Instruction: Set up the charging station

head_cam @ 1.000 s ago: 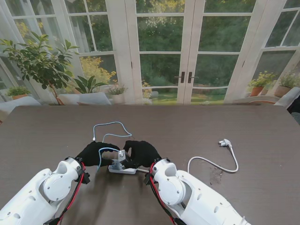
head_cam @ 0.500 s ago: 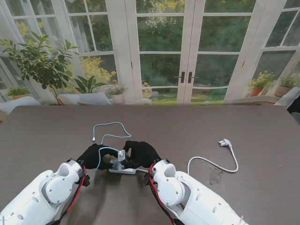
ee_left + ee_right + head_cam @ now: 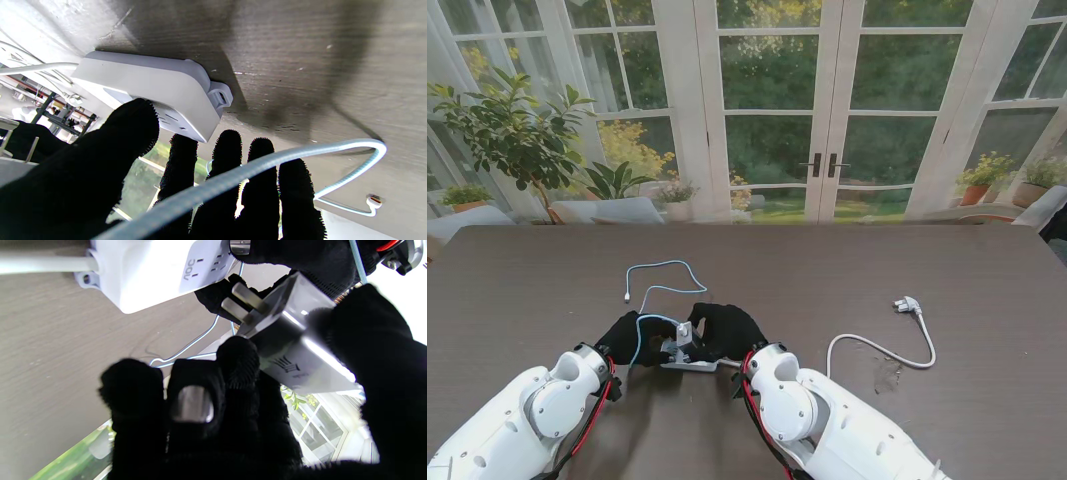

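Edging nearer the power strip (image 3: 689,362) than a second ago, our right hand (image 3: 727,328) pinches the charger (image 3: 293,350), prongs just short of its sockets; our left hand (image 3: 632,337) thumb presses the strip, other fingers spread.

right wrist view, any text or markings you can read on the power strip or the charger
"JOC", or close to it, as it shows in this upside-down view: grey marking on the socket face of the white power strip; the letters are uncertain.
Dark printed mark on the side of the charger held in the right hand: too blurred to read.
Nothing readable in the stand view or the left wrist view.
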